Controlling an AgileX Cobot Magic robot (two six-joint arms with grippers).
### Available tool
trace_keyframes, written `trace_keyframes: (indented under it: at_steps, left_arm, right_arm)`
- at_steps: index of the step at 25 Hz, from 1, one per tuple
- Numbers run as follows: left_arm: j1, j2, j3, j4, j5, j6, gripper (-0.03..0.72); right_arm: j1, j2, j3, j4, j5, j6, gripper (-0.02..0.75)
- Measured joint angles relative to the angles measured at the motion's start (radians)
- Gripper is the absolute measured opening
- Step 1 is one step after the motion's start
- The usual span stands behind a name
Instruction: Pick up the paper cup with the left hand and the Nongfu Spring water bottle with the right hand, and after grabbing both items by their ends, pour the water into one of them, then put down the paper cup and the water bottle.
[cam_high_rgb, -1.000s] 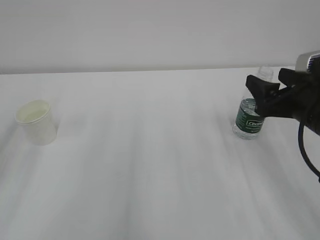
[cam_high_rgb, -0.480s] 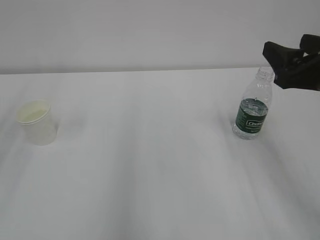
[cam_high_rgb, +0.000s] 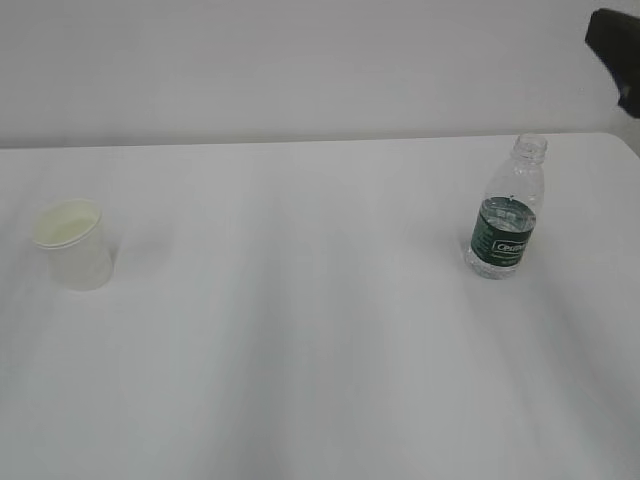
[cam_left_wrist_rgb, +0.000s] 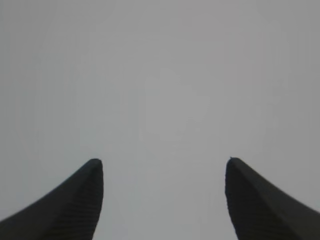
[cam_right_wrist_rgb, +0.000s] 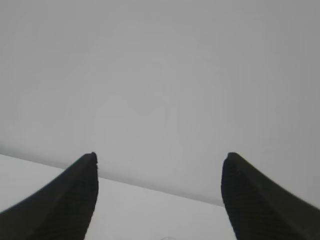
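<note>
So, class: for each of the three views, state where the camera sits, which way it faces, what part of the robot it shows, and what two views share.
Exterior view: in front of the table, looking down at a slant at the paper cup and the water bottle; a dark bit of arm at the top right corner.
Left wrist view: behind the left gripper, jaws open, facing blank grey.
Right wrist view: behind the right gripper, jaws open, facing the wall and the table's far edge.
Shared: both wrist views show open, empty fingertips.

paper cup (cam_high_rgb: 72, 243) far left, water bottle (cam_high_rgb: 507, 209) far right, bare table (cam_high_rgb: 300, 300) between
</note>
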Motion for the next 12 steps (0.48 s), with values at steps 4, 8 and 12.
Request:
trace_keyframes:
  at_steps: [4,8,12]
  left_arm:
    - [0.0,-0.072,0.0,0.0,0.097,0.0,0.54]
    - [0.0,-0.15,0.0,0.0,0.191,0.0,0.539]
    - [0.0,-0.248,0.0,0.0,0.299,0.0,0.536]
  right_arm:
    - [0.0,-0.085,-0.053,0.0,0.117,-0.035,0.585]
    - [0.0,-0.161,-0.077,0.0,0.217,-0.046,0.586]
    - [0.0,-0.235,-0.094,0.0,0.35,-0.048,0.585]
